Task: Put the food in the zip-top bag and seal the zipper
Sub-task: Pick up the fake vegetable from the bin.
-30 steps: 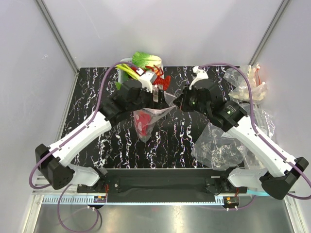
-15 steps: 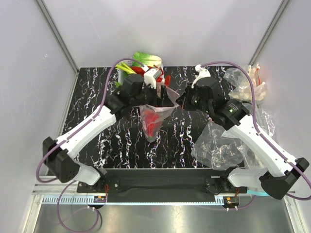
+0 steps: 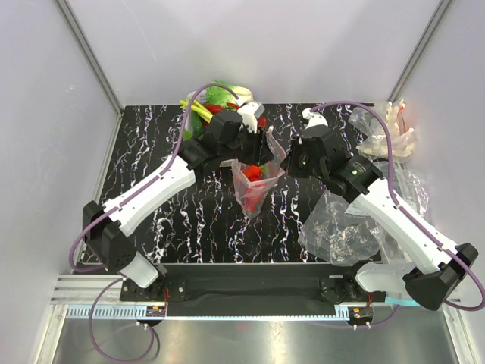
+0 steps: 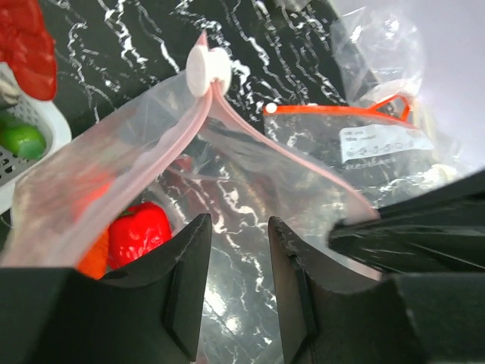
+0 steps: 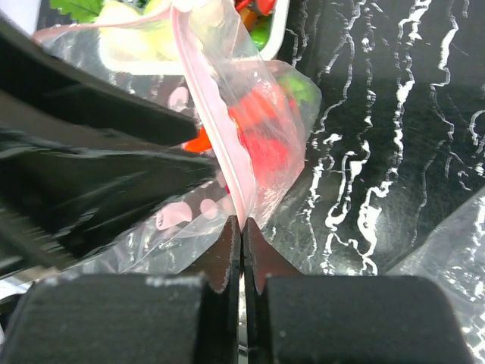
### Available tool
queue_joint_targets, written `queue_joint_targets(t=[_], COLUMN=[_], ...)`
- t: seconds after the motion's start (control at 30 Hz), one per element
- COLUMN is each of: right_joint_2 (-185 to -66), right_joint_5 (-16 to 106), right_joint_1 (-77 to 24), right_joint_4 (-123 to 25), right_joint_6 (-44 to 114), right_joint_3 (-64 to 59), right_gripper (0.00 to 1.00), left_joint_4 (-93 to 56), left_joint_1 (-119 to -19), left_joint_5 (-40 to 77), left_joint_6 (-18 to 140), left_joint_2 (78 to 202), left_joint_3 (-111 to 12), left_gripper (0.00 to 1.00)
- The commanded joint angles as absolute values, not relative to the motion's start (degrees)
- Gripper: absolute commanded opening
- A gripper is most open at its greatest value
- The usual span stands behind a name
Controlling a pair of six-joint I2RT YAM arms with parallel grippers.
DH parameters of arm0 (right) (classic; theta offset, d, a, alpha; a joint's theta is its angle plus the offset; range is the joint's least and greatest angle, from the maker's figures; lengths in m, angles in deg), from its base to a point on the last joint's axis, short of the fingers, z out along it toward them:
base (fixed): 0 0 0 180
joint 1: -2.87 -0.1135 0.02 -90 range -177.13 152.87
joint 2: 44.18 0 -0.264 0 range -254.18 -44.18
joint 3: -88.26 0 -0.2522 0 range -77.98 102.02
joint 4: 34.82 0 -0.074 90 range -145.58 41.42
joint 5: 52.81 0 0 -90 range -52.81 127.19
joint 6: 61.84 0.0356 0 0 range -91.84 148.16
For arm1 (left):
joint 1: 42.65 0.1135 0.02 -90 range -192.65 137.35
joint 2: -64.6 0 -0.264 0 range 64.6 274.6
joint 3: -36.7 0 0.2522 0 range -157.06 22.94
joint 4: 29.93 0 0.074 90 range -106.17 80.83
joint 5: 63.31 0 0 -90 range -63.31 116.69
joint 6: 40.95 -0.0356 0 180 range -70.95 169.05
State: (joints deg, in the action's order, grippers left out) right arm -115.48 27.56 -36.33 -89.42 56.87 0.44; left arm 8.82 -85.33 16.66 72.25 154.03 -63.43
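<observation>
The zip-top bag (image 3: pixel 254 189) hangs above the table with its mouth open and red food (image 3: pixel 252 173) inside. My right gripper (image 3: pixel 282 161) (image 5: pixel 241 224) is shut on one end of the pink zipper (image 5: pixel 203 98). In the left wrist view the white slider (image 4: pixel 206 70) sits at the strip's far end, and a red pepper (image 4: pixel 140 227) shows through the film. My left gripper (image 3: pixel 258 148) (image 4: pixel 239 224) hovers at the bag's mouth. Its jaws stand partly apart with nothing between them. More food lies in the white basket (image 3: pixel 227 97) behind.
Several plain clear bags (image 3: pixel 341 224) lie crumpled at the right side of the table, with another pile (image 3: pixel 386 133) at the back right. A clear bag with an orange-red strip (image 4: pixel 341 110) lies beyond the held bag. The basket's rim (image 4: pixel 34 129) is close on the left.
The bag and both grippers have shifted right. My left gripper's jaws have narrowed from wide open. The right gripper has kept its hold on the zipper.
</observation>
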Motion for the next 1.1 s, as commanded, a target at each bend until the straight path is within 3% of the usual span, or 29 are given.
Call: queue_joint_targets(t=[0.0,0.17,0.33,0.5,0.67,0.73,0.87,1.07], right_joint_2=[-114.6,-113.5,-110.6,-109.0,-109.0,-110.0,-112.9,-115.4], right_joint_5=[23.4,17.7,13.9,7.8,9.8,10.9,14.0,17.1], right_joint_1=[-36.0,-35.9,-35.7,-35.5,-35.5,-35.5,-35.5,-35.5], right_joint_4=[-90.5,-92.6,-95.7,-100.7,-100.7,-99.6,-97.1,-90.8], right_joint_6=[55.8,55.0,54.8,53.9,53.1,52.9,52.7,53.3], right_joint_3=[0.1,-0.7,0.5,5.9,9.2,8.2,4.3,-2.9], right_gripper=[0.0,0.0,0.0,0.0,0.0,0.0,0.0,0.0], left_joint_4=[8.4,7.5,4.1,9.2,14.6,14.4,12.7,8.6], left_joint_1=[-85.2,-83.1,-78.5,-71.7,-67.1,-64.8,-60.9,-55.0], left_joint_5=[13.3,-3.7,-7.9,0.5,14.7,18.1,23.8,29.2], left_joint_6=[72.6,75.0,78.2,75.8,73.3,73.0,73.0,73.4], left_joint_2=[152.2,146.5,137.9,135.1,134.5,134.0,135.8,142.0], left_joint_3=[-69.2,-68.7,-64.2,-62.7,-60.0,-58.2,-53.9,-51.2], left_gripper=[0.41,0.44,0.48,0.51,0.57,0.67,0.99,0.99])
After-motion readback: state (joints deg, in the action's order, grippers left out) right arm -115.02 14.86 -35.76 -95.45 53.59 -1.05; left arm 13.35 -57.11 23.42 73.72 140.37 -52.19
